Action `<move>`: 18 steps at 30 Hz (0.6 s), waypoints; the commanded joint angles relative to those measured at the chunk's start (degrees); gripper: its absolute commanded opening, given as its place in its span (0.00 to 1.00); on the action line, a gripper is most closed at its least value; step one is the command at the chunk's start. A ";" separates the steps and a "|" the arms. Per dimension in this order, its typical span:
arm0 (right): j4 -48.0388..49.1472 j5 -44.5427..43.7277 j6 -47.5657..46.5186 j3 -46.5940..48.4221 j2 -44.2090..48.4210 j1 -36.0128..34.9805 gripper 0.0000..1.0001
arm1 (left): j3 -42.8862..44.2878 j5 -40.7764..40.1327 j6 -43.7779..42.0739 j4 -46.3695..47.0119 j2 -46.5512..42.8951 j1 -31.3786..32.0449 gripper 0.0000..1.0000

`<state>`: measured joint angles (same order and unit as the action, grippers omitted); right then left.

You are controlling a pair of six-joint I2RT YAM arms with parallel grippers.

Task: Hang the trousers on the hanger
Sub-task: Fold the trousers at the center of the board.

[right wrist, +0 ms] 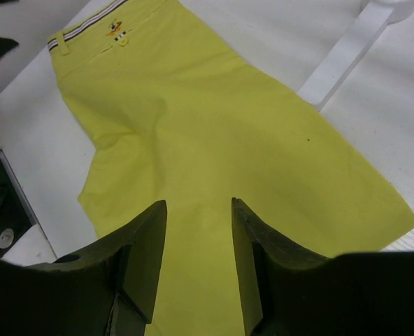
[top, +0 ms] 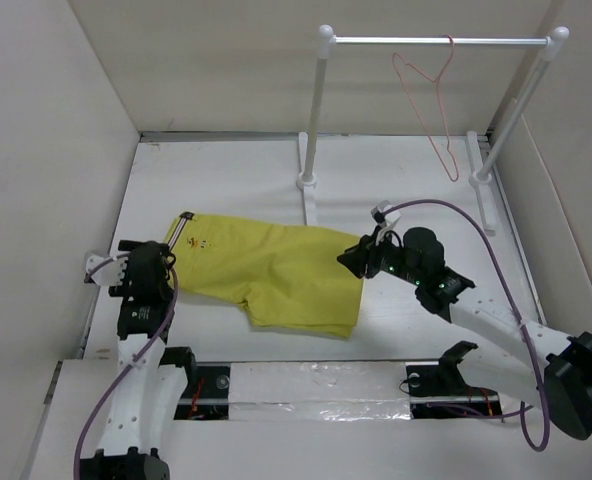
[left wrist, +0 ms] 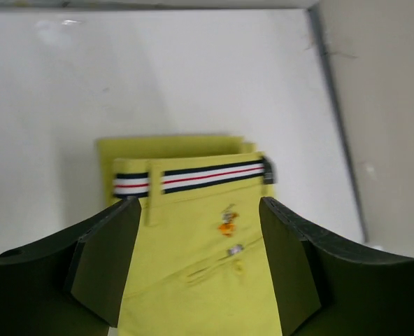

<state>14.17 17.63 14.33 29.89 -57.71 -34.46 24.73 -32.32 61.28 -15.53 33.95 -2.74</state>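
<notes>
The mustard-yellow trousers (top: 276, 272) lie flat on the white table, striped waistband (top: 179, 230) at the left, legs folded toward the right. My left gripper (top: 164, 262) is open at the waistband end; its wrist view shows the trousers (left wrist: 200, 266) between its spread fingers (left wrist: 109, 259). My right gripper (top: 353, 258) is open over the right edge of the trousers (right wrist: 214, 126), fingers (right wrist: 140, 259) apart above the cloth. The pinkish-red wire hanger (top: 431, 105) hangs by its hook from the rail's metal bar at the back right.
A white-posted rail (top: 316, 110) with a metal bar (top: 436, 41) stands at the back; its foot (right wrist: 347, 52) lies next to the trousers. Box walls (top: 46, 150) close the table at left, back and right. A purple cable (top: 476, 225) arcs over the right arm.
</notes>
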 commanded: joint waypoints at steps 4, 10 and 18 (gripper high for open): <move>-0.28 -1.71 -0.71 0.17 -2.32 -2.70 0.00 | 8.84 9.10 -12.40 11.83 7.07 4.48 0.64; -4.24 -9.45 3.07 -6.24 2.60 -5.97 0.06 | 8.39 12.54 -15.74 25.54 27.63 17.68 0.63; -3.04 -8.59 6.41 -9.06 -4.41 -7.91 0.47 | 20.98 16.75 -16.11 31.07 52.50 26.49 0.64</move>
<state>9.04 9.23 18.63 20.84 -58.81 -41.71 42.94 -18.50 45.43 9.04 85.08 25.06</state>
